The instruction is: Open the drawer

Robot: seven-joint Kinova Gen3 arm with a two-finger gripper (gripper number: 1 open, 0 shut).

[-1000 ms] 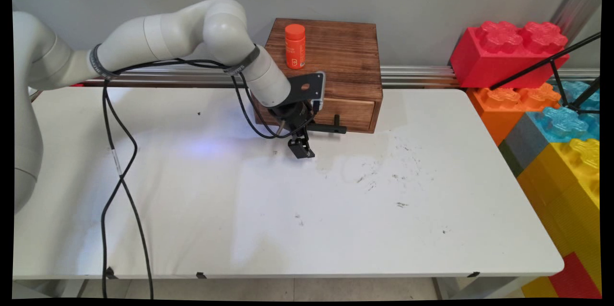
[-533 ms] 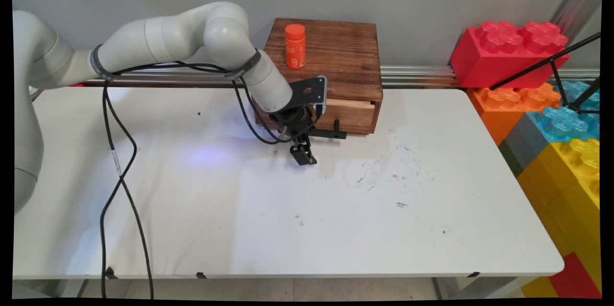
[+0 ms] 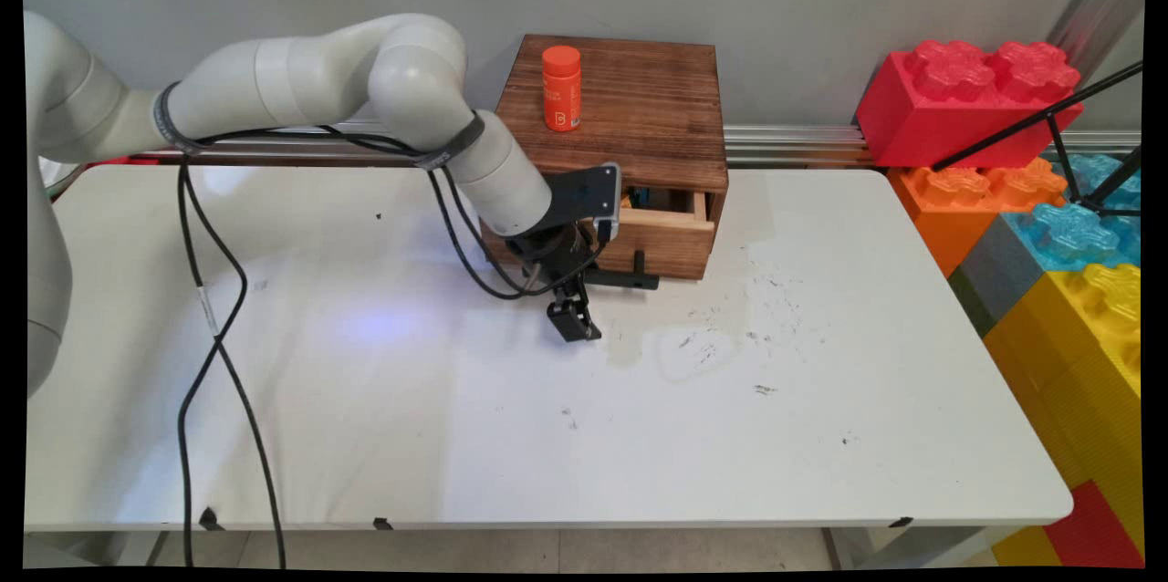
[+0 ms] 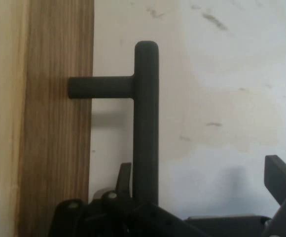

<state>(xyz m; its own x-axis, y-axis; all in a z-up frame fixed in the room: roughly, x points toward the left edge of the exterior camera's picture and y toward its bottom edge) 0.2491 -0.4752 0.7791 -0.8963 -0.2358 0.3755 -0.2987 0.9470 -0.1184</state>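
- Two fingers of the gripper (image 3: 573,316) stand apart, unclenched. In the hand view one finger (image 4: 125,178) sits between the handle's bar and the drawer front, touching or almost touching the bar; the other finger (image 4: 281,178) is well apart from it, so nothing is squeezed.
- The black T-shaped handle (image 4: 145,113) is only hooked. In my judgement, any pull should go straight out from the wooden box (image 3: 630,108) and slowly, because a hooked bar can slide off the finger.
- The drawer (image 3: 671,231) is at the front of the box and partly out, showing its pale inner wood. Something small and coloured lies inside; I cannot tell what.
- An orange bottle (image 3: 561,88) stands upright on top of the box, near its left rear corner.
- The box stands on the white table (image 3: 456,427), at its far edge.
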